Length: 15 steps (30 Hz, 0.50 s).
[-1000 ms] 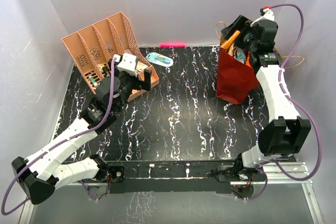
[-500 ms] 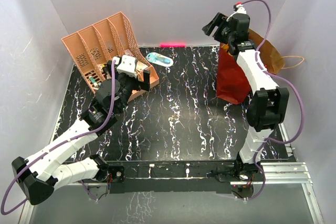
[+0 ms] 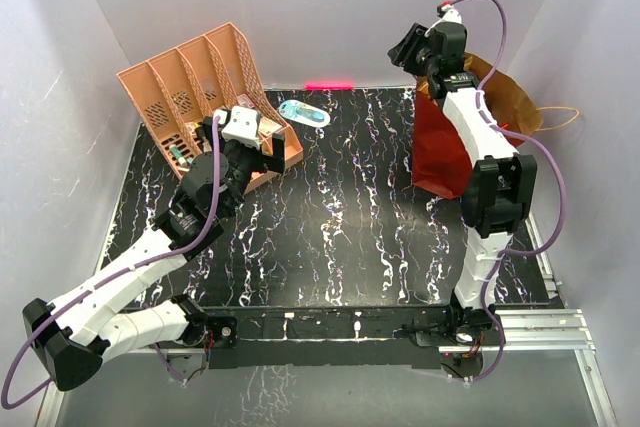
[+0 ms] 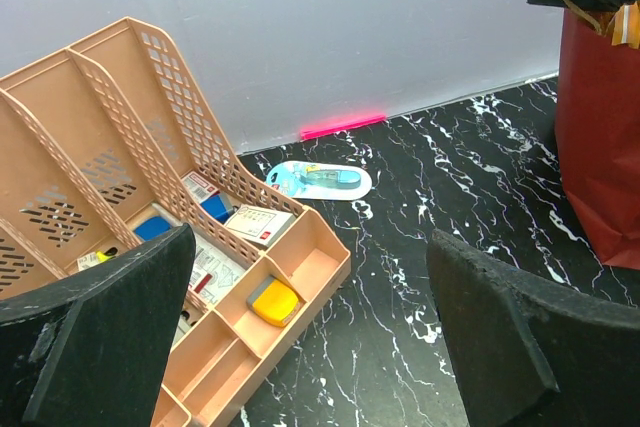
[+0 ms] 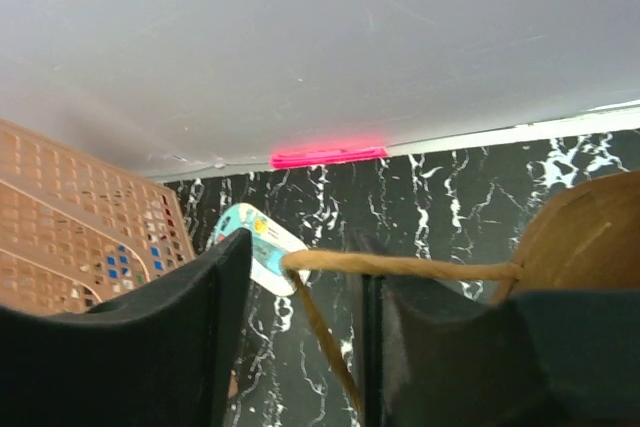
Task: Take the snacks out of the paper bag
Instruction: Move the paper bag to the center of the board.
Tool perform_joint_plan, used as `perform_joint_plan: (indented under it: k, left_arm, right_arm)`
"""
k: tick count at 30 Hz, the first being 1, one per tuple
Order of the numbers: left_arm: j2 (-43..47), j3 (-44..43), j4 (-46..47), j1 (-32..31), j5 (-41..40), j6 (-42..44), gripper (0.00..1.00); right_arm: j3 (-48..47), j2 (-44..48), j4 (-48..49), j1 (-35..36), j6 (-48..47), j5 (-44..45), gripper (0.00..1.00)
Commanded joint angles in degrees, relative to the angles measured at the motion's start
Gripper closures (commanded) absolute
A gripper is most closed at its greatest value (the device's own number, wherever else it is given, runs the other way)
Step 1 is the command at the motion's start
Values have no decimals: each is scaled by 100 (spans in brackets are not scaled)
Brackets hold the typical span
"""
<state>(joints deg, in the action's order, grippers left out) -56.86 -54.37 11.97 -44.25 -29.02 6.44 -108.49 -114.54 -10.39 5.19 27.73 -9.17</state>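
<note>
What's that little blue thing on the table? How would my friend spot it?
Find the big peach rack at the far left of the black marbled table. Just right of it, near the pink strip along the back edge, lies a small flat oval. It is the only pale-blue thing lying loose on the tabletop.

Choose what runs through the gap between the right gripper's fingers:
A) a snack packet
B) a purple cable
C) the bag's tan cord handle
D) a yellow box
C: in the right wrist view the tan cord handle crosses the gap between the fingers of the right gripper, next to the brown rim of the bag.
</note>
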Motion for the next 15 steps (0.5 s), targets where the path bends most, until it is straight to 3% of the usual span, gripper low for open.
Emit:
perform_joint_plan:
  k: [1,7,15]
  left_arm:
    - [158,2,214,-27,-113,42,1]
    - [122,23,236,-31,-148,41,2]
    - [131,-4,202,-31,-234,-26,2]
  right_arm:
    - [-520,9,192,-7,-32,-218,63]
    - [-690,722,220,-12,43,-483,92]
    - [-316,1413,-254,45,387,-1722,93]
